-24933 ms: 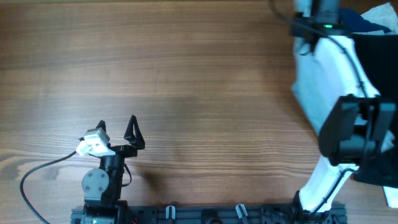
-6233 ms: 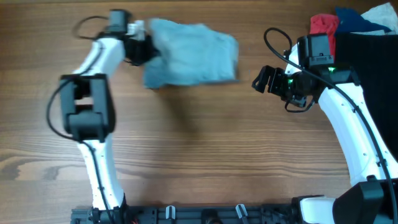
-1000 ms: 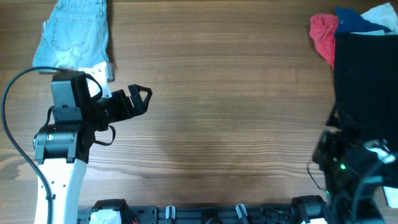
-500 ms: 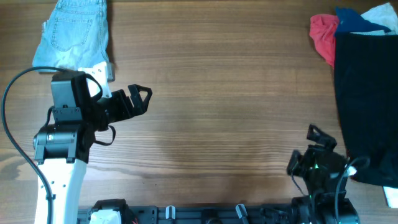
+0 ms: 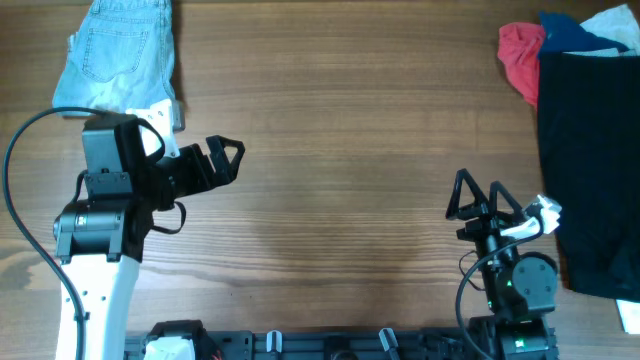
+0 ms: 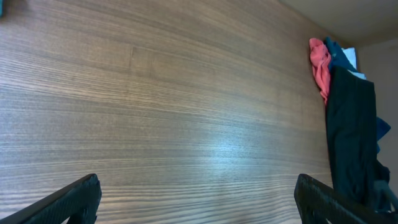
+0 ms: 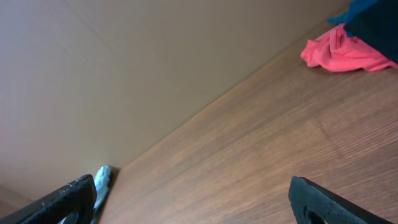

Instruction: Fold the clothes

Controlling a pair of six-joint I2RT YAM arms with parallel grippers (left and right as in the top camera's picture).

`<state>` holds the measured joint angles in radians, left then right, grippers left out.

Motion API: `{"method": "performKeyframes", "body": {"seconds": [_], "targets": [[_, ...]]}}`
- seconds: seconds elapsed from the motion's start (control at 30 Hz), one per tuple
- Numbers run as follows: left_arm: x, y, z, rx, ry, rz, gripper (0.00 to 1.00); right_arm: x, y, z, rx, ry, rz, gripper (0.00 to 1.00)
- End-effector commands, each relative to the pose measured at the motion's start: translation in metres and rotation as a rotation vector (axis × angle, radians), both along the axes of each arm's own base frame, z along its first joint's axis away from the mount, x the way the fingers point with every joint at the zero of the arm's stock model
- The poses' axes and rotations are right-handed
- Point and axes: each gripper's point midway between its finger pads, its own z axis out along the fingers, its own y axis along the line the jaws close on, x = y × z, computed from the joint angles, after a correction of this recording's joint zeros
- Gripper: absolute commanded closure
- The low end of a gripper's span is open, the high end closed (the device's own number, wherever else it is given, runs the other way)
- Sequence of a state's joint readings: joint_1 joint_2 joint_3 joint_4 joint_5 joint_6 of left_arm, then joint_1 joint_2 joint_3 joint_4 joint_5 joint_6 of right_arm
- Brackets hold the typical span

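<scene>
- Shorts [image 5: 120, 55]: light blue denim, flat at the far left corner of the table [image 5: 350, 120], pocket side up. The frame cuts off their far edge. Neither of my pincers touches them.
- My left pincer [image 5: 228, 162]: fingers spread wide, nothing between them. It is near the shorts' near hem but apart from it.
- My right pincer [image 5: 478, 192]: fingers spread, nothing between them. It is at the front right, just beside the black garment [image 5: 590, 150].
- Far right corner: red garment [image 5: 520, 60], dark blue garment [image 5: 568, 32] and white garment [image 5: 615, 22], bunched at the black garment's far end.
</scene>
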<state>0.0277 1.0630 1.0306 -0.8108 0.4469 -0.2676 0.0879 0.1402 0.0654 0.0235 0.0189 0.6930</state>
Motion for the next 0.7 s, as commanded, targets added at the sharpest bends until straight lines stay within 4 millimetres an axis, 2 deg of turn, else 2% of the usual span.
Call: {"method": "performKeyframes", "body": {"seconds": [0.0, 0.07, 0.2, 0.4, 0.67], "targets": [[0.000, -0.002, 0.000, -0.005, 0.000, -0.006, 0.00, -0.004, -0.004, 0.002, -0.064, -0.063, -0.008, 0.00], [0.000, -0.002, 0.000, -0.005, -0.001, -0.007, 0.00, -0.005, -0.010, -0.004, -0.099, -0.057, -0.027, 0.00], [0.000, -0.002, 0.000, -0.005, -0.001, -0.007, 0.00, -0.006, -0.020, -0.003, -0.257, -0.067, -0.053, 0.00], [0.000, -0.002, 0.000, -0.005, -0.001, -0.007, 0.00, -0.006, -0.022, -0.003, -0.595, -0.077, -0.044, 0.00], [0.000, -0.002, 0.000, -0.005, -0.001, -0.007, 0.00, -0.006, -0.022, -0.003, -0.605, -0.078, -0.043, 0.00]]}}
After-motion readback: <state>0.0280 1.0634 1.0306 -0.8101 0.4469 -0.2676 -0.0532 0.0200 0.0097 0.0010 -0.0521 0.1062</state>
